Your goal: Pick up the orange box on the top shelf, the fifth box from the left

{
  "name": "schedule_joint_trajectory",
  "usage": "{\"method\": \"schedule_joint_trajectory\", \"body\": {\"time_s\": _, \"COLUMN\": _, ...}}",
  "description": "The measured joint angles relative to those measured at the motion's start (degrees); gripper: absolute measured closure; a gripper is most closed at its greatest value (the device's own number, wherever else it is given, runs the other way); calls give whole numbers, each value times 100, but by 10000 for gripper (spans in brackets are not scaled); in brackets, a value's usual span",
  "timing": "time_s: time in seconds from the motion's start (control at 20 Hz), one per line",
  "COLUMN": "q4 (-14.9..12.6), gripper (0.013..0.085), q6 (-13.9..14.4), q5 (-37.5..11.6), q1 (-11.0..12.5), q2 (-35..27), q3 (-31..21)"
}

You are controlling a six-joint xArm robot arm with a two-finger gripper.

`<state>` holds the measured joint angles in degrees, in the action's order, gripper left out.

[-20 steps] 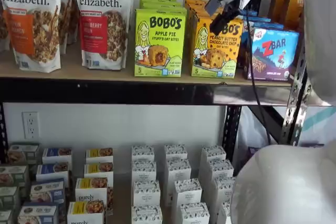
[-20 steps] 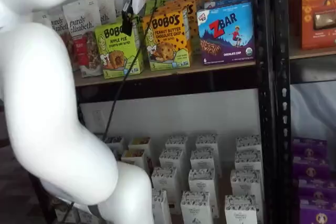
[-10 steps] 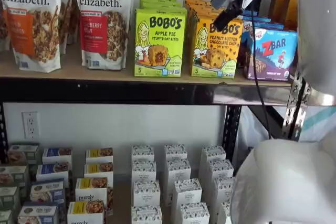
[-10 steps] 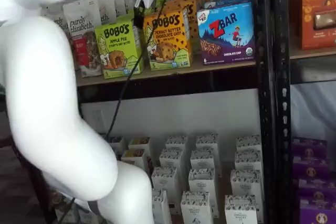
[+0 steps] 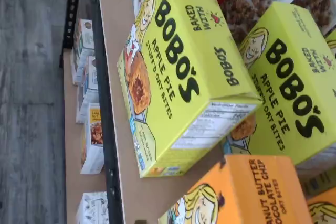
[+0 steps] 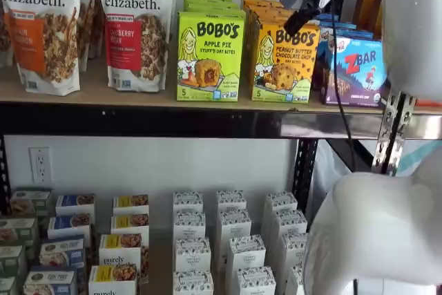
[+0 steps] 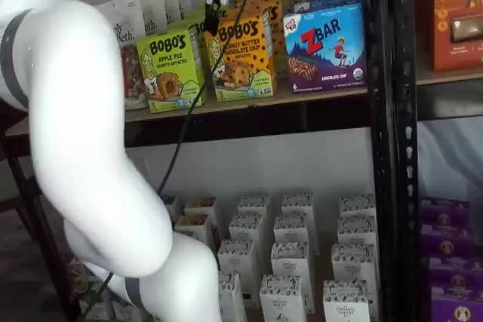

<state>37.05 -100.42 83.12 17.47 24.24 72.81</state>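
The yellow-orange cardboard box (image 6: 284,63) lettered "BOBO'S Peanut Butter Chocolate Chip" is standing upright at the front of the light tan wooden top shelf (image 6: 138,94) with its glossy black front rail, more boxes of the same kind lined up behind it. In both shelf views it is sitting between the lime-green Bobo's Apple Pie box (image 6: 210,55) just to its left and the blue ZBar box (image 6: 354,70) just to its right. The wrist view is showing the orange box's corner (image 5: 247,192) beside two green Apple Pie boxes (the whole picture is turned on its side).

The white-bodied gripper with black fingers (image 6: 302,17) is hanging in front of the orange box's upper right part, tilted, with a black cable (image 6: 336,74) trailing down beside it. In a shelf view the fingers (image 7: 212,16) are lying over the box's upper left corner. Its fingers are standing spread wide, with nothing between them.

Farther left, two white Purely Elizabeth granola bags (image 6: 136,25) are standing on the same board. Small white boxes (image 6: 232,229) are filling the lower shelf.
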Motion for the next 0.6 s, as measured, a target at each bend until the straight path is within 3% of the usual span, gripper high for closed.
{"method": "schedule_joint_trajectory", "body": {"time_s": 0.4, "q4": -191, "gripper": 130, "q6": -147, "q5": 770, "q1": 227, "q2": -641, "q3": 750}}
{"method": "schedule_joint_trajectory", "body": {"time_s": 0.6, "q4": -110, "gripper": 130, "q6": -237, "q5": 864, "q1": 354, "q2": -730, "q3": 821}}
